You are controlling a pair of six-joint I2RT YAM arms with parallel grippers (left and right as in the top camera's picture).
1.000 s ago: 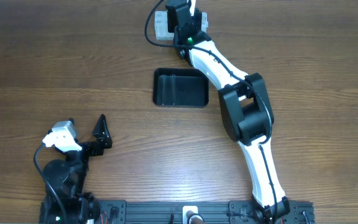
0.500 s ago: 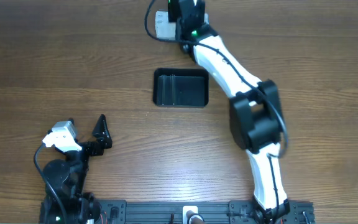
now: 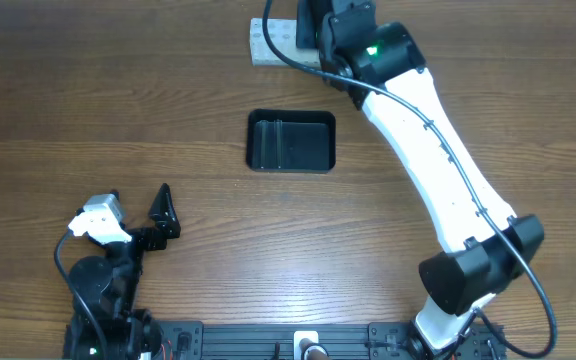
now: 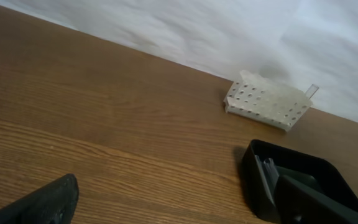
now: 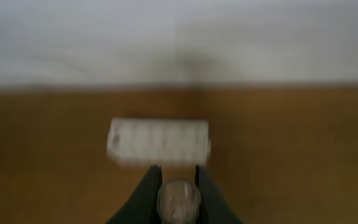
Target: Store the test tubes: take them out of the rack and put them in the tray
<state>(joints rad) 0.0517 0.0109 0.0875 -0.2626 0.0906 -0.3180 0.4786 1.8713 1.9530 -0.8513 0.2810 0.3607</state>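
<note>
Left gripper (image 3: 163, 212) parked by own base, unmoved, fingers spread wide, nothing held. Tray (image 3: 290, 142) mid-table, well apart from rack (image 3: 271, 40). Far end: right arm, a second ago bent low over rack, now stretched out and lifted, rack uncovered. Right gripper (image 5: 178, 186) pinches narrow on test tube (image 5: 179, 200), rack lying just beyond fingers. Judgement: tube pulled free of rack; carry back to tray comes next.

White rack (image 3: 258, 50) at far edge — black tray (image 3: 308, 150) nearer; clear tube (image 5: 178, 199) gripped.
</note>
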